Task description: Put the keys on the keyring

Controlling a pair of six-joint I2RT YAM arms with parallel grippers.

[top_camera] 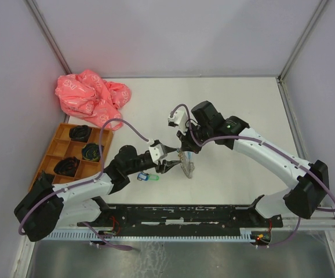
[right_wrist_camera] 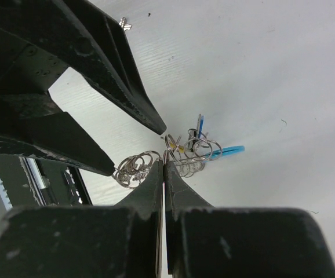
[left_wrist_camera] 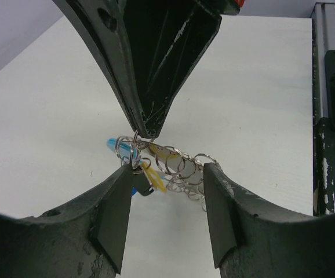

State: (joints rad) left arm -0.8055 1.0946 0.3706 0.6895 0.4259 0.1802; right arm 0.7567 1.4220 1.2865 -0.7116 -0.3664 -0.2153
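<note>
So the right gripper (right_wrist_camera: 163,167) has its fingers squeezed tight on one loop of the keyring (right_wrist_camera: 186,152), which is really a tangled bunch of thin silver wire rings with small dark keys (left_wrist_camera: 115,145) on blue and yellow tags hanging in it, over the middle of the white table (top_camera: 243,104). The left gripper (left_wrist_camera: 167,174) sits about half open right at the bunch, gripping nothing. A loose key (top_camera: 148,176) with blue and green tags lies on the table just below that gripper, and off left there's an orange compartment tray (top_camera: 54,147) and a crumpled pink plastic bag (top_camera: 89,95).
</note>
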